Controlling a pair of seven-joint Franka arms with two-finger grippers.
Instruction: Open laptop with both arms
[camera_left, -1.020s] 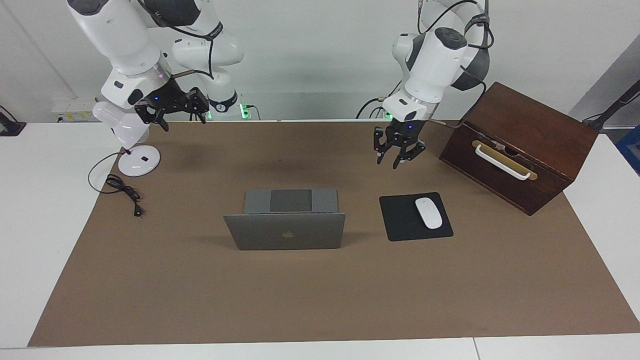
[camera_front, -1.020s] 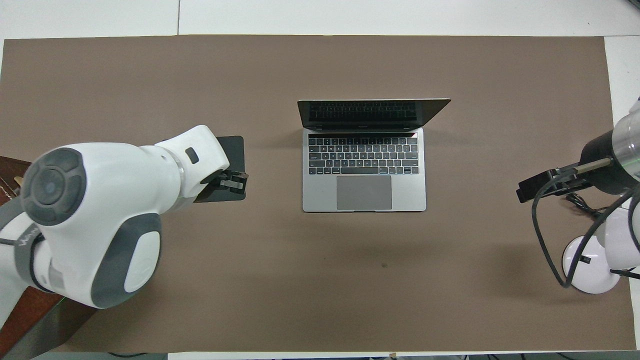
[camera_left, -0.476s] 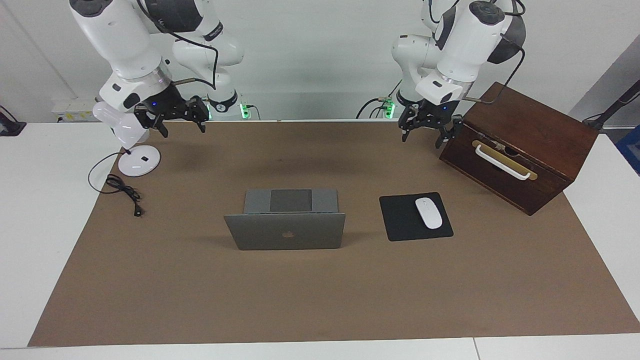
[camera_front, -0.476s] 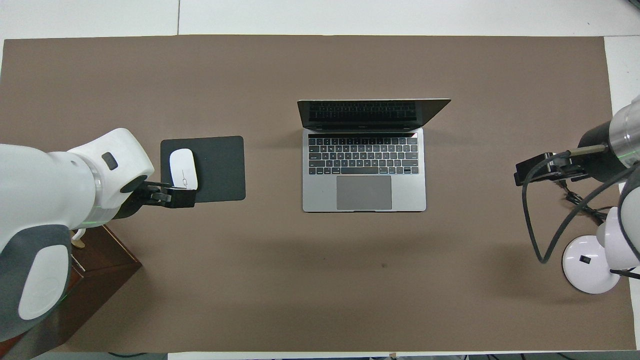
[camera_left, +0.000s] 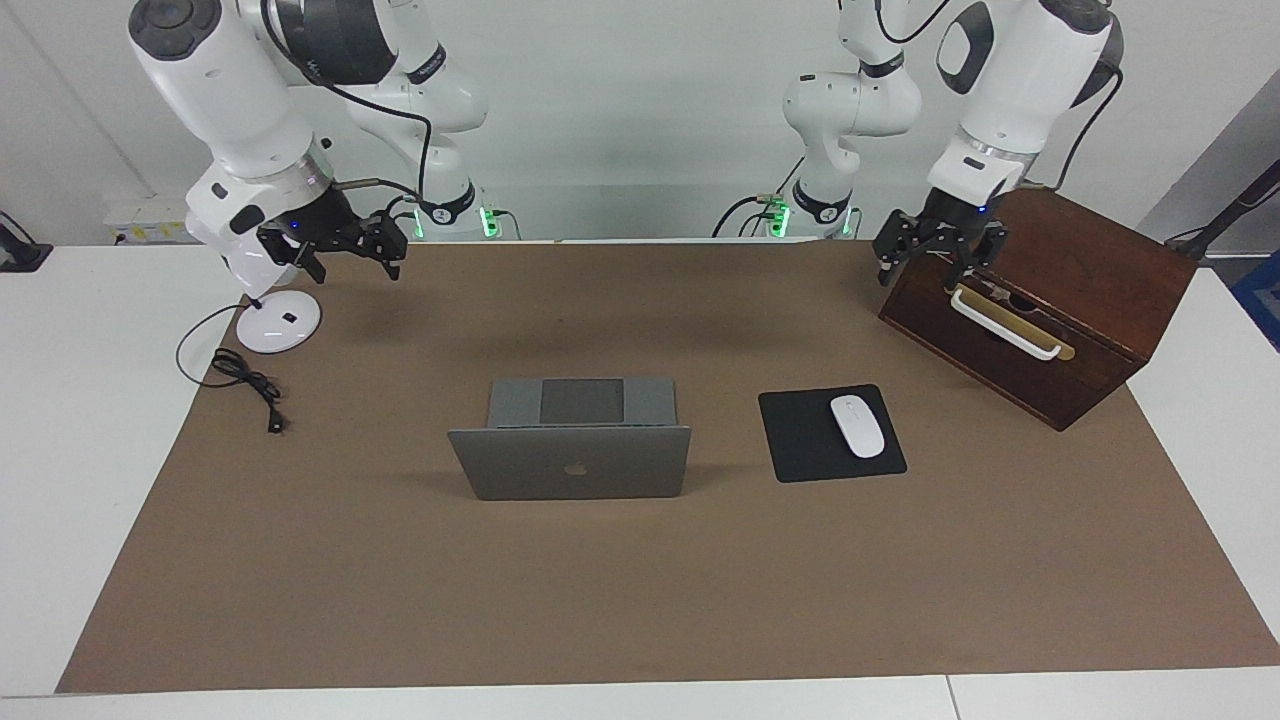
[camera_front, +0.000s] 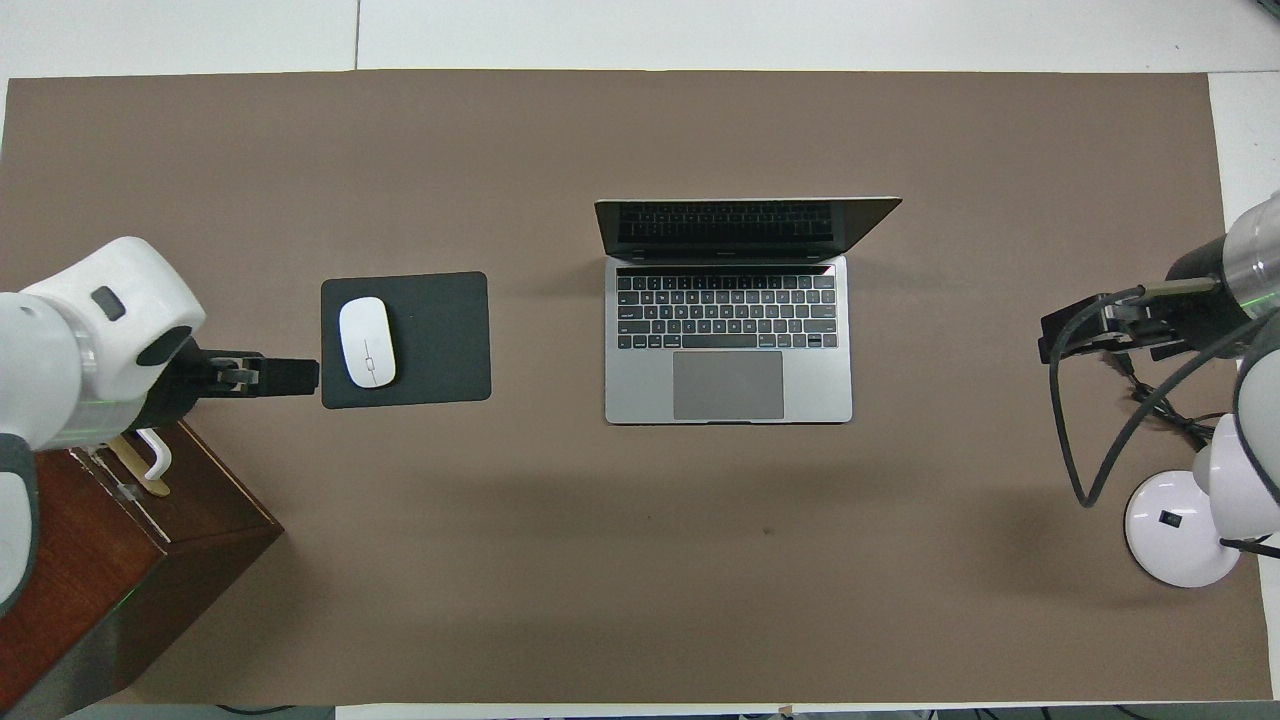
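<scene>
The laptop (camera_left: 572, 445) is standing open; the left hand (camera_left: 940, 251) is hanging wide beside the wooden box (camera_left: 1040, 290), the right hand (camera_left: 335, 247), fingers spread, beside the lamp (camera_left: 262, 275)

Looks like a robotics lab: 2 white robot arms (camera_left: 250, 110) bolted at a plain white table (camera_left: 80, 420), brown mat (camera_left: 640, 600) staged with office props, probably a test bench.
</scene>
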